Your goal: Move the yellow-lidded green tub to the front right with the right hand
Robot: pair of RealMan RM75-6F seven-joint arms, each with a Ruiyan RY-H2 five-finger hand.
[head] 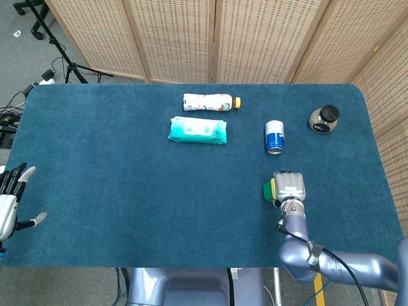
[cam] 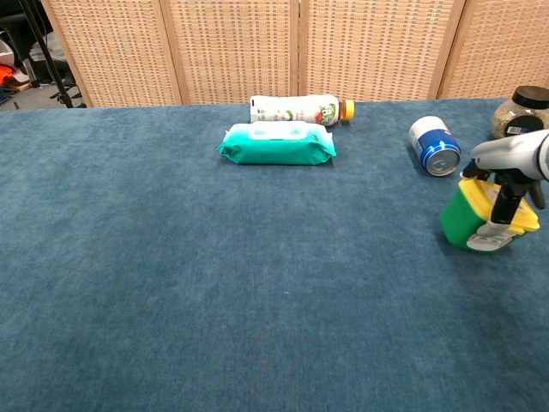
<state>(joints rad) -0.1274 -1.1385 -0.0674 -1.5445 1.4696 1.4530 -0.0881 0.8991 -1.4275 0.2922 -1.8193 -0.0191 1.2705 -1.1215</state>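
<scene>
right hand [cam: 506,184] fingers clasp tub [cam: 467,219], tilted, low over worktop [head: 127,191] front right, apparently for set-down | left hand [head: 9,197] fingers spread, holding nothing, idle

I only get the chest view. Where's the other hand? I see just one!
Observer: The left hand hangs off the table's front left edge, fingers apart, holding nothing.
Child: Is anything hiding behind the jar?
Observer: No. From above, the jar stands alone near the far right corner, with bare table behind it.
Child: Is the tub near the front edge yet?
Observer: Partly. The head view shows the tub, gripped by the right hand, nearer the front than the can, with carpet left before the edge.
</scene>
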